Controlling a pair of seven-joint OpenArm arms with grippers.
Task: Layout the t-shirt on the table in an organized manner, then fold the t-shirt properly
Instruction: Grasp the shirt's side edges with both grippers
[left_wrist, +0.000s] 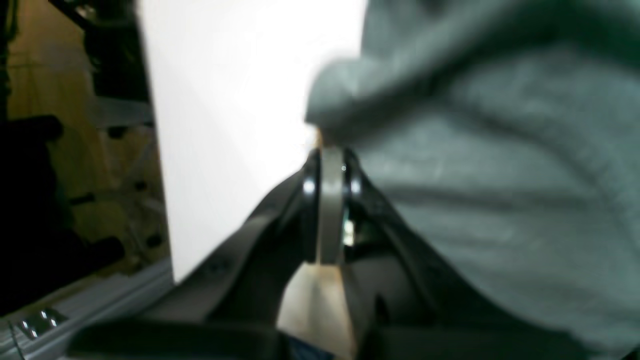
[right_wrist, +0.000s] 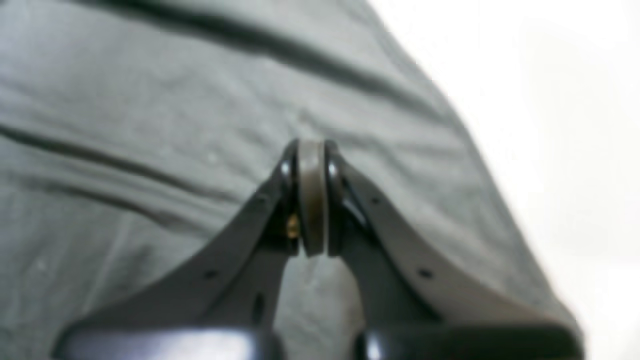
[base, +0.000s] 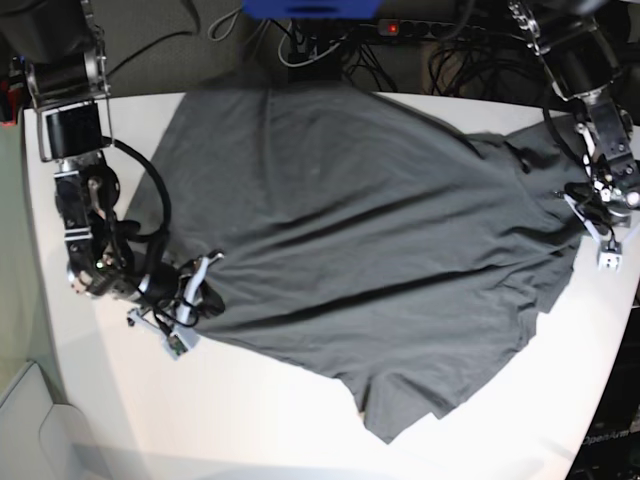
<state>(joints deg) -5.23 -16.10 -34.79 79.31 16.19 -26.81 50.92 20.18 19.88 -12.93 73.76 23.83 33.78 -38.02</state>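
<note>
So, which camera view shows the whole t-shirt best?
The base view: the t-shirt lies spread across the table, with parts of its left and right edges hidden behind the arms. Both wrist views show only a blurred, wrinkled patch of cloth near one edge.

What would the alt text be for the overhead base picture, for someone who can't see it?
A dark grey t-shirt lies spread, wrinkled, across a white table. A robot arm reaches in at each side, their grippers at the shirt's opposite edges.

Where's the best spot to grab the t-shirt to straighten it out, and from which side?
Probably the sleeve flap of the t-shirt, which juts toward the near edge of the table. It lies loose with bare table around it, so a pincer coming in low from that edge could pinch it.
</note>
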